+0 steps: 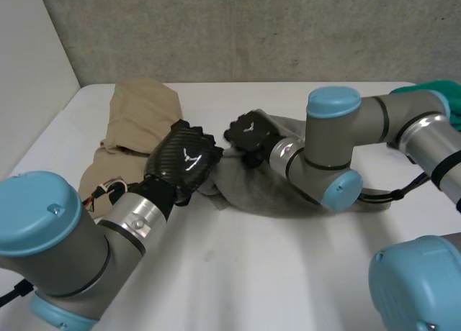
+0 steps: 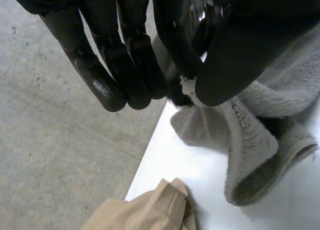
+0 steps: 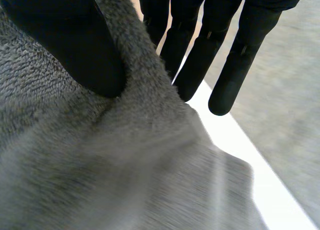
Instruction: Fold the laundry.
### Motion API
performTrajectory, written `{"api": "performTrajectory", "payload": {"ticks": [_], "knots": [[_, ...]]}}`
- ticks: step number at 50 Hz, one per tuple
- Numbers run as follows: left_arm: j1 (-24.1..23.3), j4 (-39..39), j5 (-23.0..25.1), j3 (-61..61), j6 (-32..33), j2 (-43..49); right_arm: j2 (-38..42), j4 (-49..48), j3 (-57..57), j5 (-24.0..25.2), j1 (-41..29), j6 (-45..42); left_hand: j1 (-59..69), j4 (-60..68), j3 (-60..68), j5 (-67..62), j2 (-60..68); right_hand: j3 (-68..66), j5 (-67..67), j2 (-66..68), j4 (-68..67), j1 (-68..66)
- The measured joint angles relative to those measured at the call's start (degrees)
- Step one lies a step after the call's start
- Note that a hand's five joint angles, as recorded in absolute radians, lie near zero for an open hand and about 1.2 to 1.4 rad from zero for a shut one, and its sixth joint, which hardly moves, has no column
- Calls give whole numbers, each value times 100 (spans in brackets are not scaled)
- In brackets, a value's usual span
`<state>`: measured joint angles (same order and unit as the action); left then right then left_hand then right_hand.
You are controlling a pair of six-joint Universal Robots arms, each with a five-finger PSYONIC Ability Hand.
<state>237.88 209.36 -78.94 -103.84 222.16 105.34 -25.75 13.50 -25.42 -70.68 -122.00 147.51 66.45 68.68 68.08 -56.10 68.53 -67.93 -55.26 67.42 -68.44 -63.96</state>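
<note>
fold incomplete: the grey fleece towel (image 1: 241, 191) lies rumpled mid-table. left hand (image 1: 184, 162) pinches its corner; right hand (image 1: 248, 133) clamps its edge between thumb and fingers. crumpled tan cloth garment (image 1: 140, 115) remains unfolded.

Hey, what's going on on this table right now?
The robot is working on laundry. Its left hand pinches an edge of a grey towel between thumb and fingers, and its right hand holds a raised fold of the same towel between thumb and straight fingers. A tan garment lies crumpled on the white table beside the left hand; a green cloth sits behind the right arm.
</note>
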Motion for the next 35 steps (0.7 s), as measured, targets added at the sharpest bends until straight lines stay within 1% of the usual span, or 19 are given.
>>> {"api": "performTrajectory", "payload": {"ticks": [1,3,4,5,6,7,8,9,10,11,14,17,20,22,27,35], "knots": [[34,1,-8,36,-4,26,-118,-2,-87,-189,17,-67,-1,-22,-11,0,-20,-4,-1,0,0,0],[112,5,-24,126,-27,80,-396,1,-354,-426,61,-170,-781,-786,-747,641,-775,-4,-43,0,-1,0],[147,5,-32,170,-44,102,-478,1,-442,-475,73,-195,-1842,-1772,-1810,1562,-1868,-4,-43,0,-1,0],[163,5,-36,190,-55,111,-633,1,-615,-539,97,-242,-1842,-1772,-1810,1562,-1868,-4,-43,0,-1,0],[217,6,-57,261,-101,139,-878,0,-908,-599,137,-314,-2887,-2753,-2775,2510,-2843,-4,-43,0,-2,0],[270,5,-85,331,-169,159,-1104,-6,-1185,-622,173,-381,-4265,-4022,-3914,3783,-4099,-4,-43,0,-2,0],[319,3,-118,397,-252,175,-1338,-19,-1473,-623,213,-452,-5105,-5010,-4880,4728,-4956,-4,-43,0,-3,0],[337,2,-132,422,-287,180,-1423,-25,-1578,-621,227,-477,-5105,-5010,-4880,4728,-4956,-4,-43,0,-4,0],[415,-6,-208,532,-482,196,-1784,-71,-2020,-594,285,-587,-5479,-5438,-5325,5123,-5385,-4,-43,0,-5,0],[468,-16,-269,606,-644,203,-1994,-116,-2263,-575,317,-648,-5536,-5701,-5588,5323,-5647,-4,-43,0,-7,0],[609,-89,-442,809,-1197,222,-2592,-285,-2884,-527,393,-787,-5536,-5705,-5589,5323,-5669,-4,-43,0,-15,0],[730,-261,-564,994,-1810,269,-3005,-411,-3221,-516,421,-842,-5536,-5705,-5589,5322,-5672,-4,-43,0,-18,0],[833,-603,-582,1165,-2441,367,-3384,-469,-3429,-530,399,-873,-5536,-5705,-5589,5324,-5672,-4,-43,0,-19,0],[878,-839,-539,1254,-2744,434,-3534,-440,-3468,-551,362,-887,-5536,-5705,-5589,5324,-5672,-4,-43,0,-19,0],[987,-1664,-225,1546,-3465,648,-3764,-181,-3389,-667,194,-973,-5536,-5705,-5589,5322,-5672,-4,-43,0,-19,0],[1051,-2727,409,1996,-4310,987,-3933,119,-3201,-906,-124,-1085,-5536,-5705,-5589,5323,-5672,-5,-43,0,-19,0]]}}
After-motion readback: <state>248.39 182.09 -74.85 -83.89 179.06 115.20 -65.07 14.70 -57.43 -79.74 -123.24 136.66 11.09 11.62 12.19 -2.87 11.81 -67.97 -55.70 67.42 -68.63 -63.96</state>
